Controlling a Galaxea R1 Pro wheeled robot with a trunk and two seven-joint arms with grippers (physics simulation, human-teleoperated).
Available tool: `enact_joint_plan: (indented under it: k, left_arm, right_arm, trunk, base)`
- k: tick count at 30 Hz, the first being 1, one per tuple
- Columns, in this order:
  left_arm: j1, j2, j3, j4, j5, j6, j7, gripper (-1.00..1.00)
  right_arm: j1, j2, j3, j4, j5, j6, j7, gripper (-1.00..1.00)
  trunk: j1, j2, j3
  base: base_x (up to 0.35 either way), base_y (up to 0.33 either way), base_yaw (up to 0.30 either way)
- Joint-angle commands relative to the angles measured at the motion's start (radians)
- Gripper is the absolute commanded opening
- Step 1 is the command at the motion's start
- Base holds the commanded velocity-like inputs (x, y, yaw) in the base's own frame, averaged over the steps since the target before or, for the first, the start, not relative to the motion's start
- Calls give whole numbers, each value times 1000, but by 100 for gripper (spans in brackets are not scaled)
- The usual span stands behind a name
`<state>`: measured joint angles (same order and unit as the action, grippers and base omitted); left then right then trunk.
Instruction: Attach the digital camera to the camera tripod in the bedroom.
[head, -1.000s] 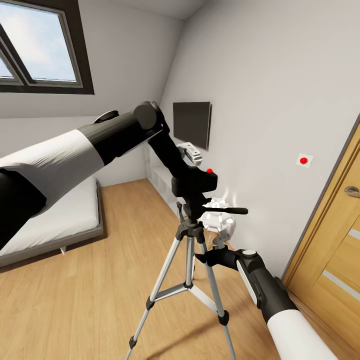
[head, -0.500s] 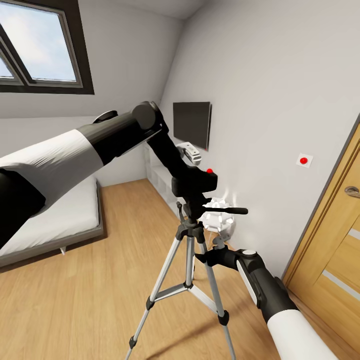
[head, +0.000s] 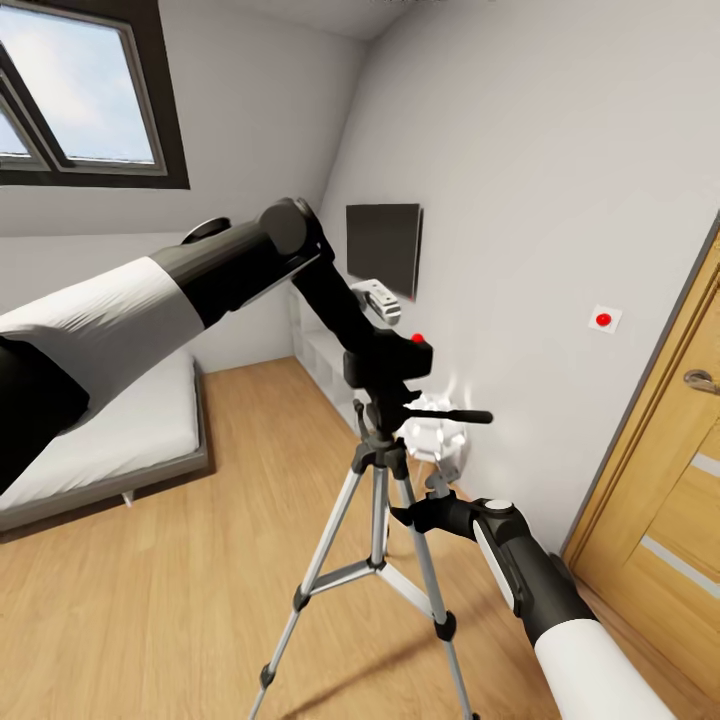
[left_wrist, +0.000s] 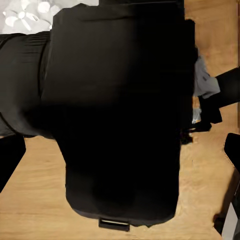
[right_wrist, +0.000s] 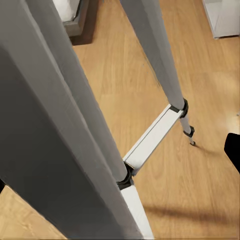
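We've got the digital camera (head: 392, 358) sitting right on top of the camera tripod (head: 380, 500), its black body directly over the tripod's black head, red button up on the far upper corner. Our left arm reaches across from the left of the head view and comes down onto the camera from behind and above. The left gripper (head: 372, 340) is buried against the camera body there, so we can't tell how far its fingers are spread or whether they're actually clamped on it. In the left wrist view the camera (left_wrist: 117, 110) is just a big dark block with wood floor around it, no fingers clear enough to judge.

No real containers around, apart from a low white shelf unit (head: 318, 358) against the far wall behind the tripod; we can't make out anything in it.

Orientation: the tripod's long axis runs straight up and down, three silver legs splaying to the floor, pan handle (head: 450, 415) poking out sideways toward the door (head: 660, 490). The camera sits level on top; which way the lens faces we can't tell.

Our right gripper (head: 405, 516) is low beside the tripod, up against a leg just below the head. In the right wrist view the silver legs (right_wrist: 70, 130) and a centre brace (right_wrist: 152, 137) pass very close, but the fingers aren't readable, so closed or not, we can't say.
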<state>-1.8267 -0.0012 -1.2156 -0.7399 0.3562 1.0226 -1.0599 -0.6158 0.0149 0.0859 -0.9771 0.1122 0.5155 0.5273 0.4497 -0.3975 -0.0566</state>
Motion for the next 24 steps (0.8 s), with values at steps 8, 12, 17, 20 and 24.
enact_joint_plan:
  k: [8, 12, 17, 20, 24]
  left_arm:
    - [-2, 1, 23, 1, 0, 3, 0, 100]
    - [-2, 1, 25, 1, 0, 2, 1, 100]
    - [-2, 1, 25, 1, 0, 2, 3, 100]
    - [-2, 1, 26, 1, -1, 2, 5, 100]
    - [-2, 1, 27, 1, -1, 1, 6, 100]
  right_arm:
    - [-1, 0, -1, -2, 11, 3, 8, 100]
    - [-1, 0, -2, -2, 9, 3, 8, 100]
    - [-1, 0, -2, -2, 9, 2, 8, 100]
    - [-1, 0, -2, -2, 9, 2, 8, 100]
    - [-1, -1, -2, -3, 8, 2, 8, 100]
  trunk:
    - [0, -3, -3]
    - [0, -3, -3]
    - [0, -3, -3]
    - [0, -3, -3]
    - [0, -3, -3]
  base:
    - [-149, 0, 0]
    - [-9, 0, 0]
    - [-2, 0, 0]
    - [0, 0, 0]
    - [-1, 0, 0]
